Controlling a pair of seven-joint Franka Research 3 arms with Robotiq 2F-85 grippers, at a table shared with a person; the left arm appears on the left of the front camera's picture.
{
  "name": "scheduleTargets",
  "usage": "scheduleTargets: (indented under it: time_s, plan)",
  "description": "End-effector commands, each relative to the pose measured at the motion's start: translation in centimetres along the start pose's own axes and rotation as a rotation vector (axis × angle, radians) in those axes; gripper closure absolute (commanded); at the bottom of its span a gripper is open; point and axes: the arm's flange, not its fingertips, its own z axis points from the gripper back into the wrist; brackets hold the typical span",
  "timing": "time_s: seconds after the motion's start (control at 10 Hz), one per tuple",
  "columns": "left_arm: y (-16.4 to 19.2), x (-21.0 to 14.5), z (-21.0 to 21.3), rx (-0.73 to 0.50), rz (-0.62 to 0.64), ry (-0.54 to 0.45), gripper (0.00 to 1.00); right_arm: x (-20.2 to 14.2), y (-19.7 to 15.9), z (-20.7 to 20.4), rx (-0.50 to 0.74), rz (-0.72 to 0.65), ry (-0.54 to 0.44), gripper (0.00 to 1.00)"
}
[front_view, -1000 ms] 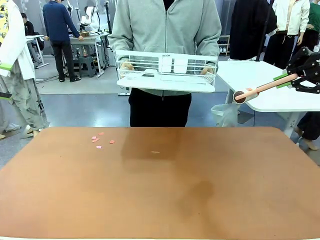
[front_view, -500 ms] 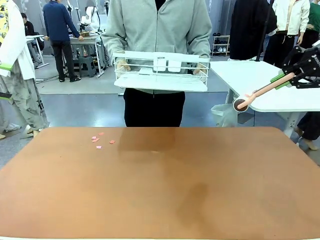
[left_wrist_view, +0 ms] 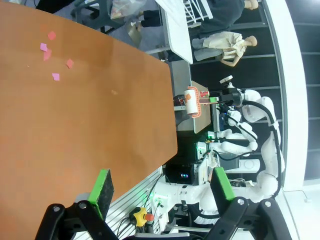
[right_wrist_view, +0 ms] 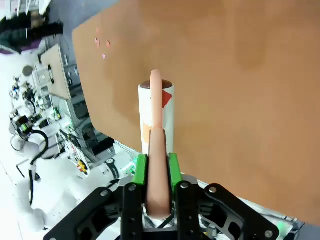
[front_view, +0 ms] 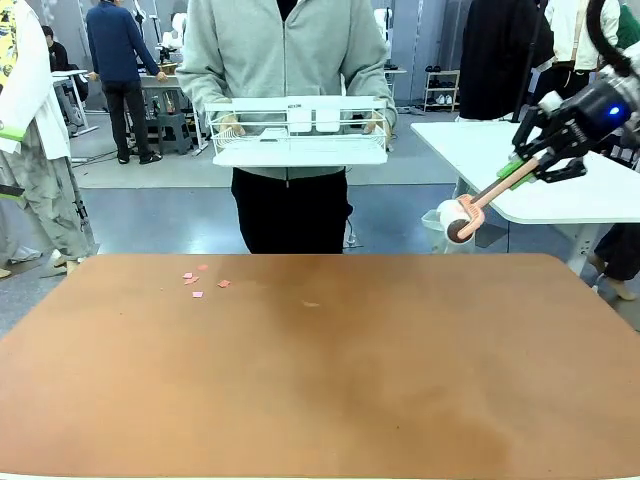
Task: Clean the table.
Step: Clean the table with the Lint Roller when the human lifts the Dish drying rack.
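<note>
A person at the far side holds a white wire basket (front_view: 298, 150) with 2 white tags on its front; its contents cannot be made out. The table (front_view: 320, 390) is reddish-brown, with pink paper scraps (front_view: 196, 282) near its far left. The right gripper (front_view: 520, 175) clamps a lint roller (front_view: 462, 218) by the handle, raised off the far right edge. The left gripper (left_wrist_view: 163, 186) is spread wide, holding nothing, above the table.

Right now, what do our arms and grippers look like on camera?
Left gripper: black two-finger frame, green pads, angular linkages. Right gripper: same black body with green pads, a blue light glowing on the wrist and a black cable curving above it. Right arm: glossy white, rounded segments.
</note>
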Motion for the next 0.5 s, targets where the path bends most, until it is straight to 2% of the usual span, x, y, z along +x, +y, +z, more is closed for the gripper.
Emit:
scheduleTargets:
  time_s: [0.0,0.2,0.3,0.4]
  plan:
    - [-0.1,-0.1,0.2,-0.014,-0.007,-0.005,0.0,1.4,-0.5,-2.3,0.032,0.092,-0.015,0.78]
    - [-0.1,-0.1,0.2,-0.014,-0.007,-0.005,0.0,2.3,-0.4,-3.1,0.055,0.14,0.024,0.78]
    - [-0.1,-0.1,0.2,-0.014,-0.007,-0.005,0.0,1.4,-0.2,-2.6,0.064,0.102,-0.043,0.78]
    - [-0.1,-0.1,0.2,-0.014,-0.007,-0.005,0.0,2.0,-0.9,-3.5,0.021,0.102,0.018,0.78]
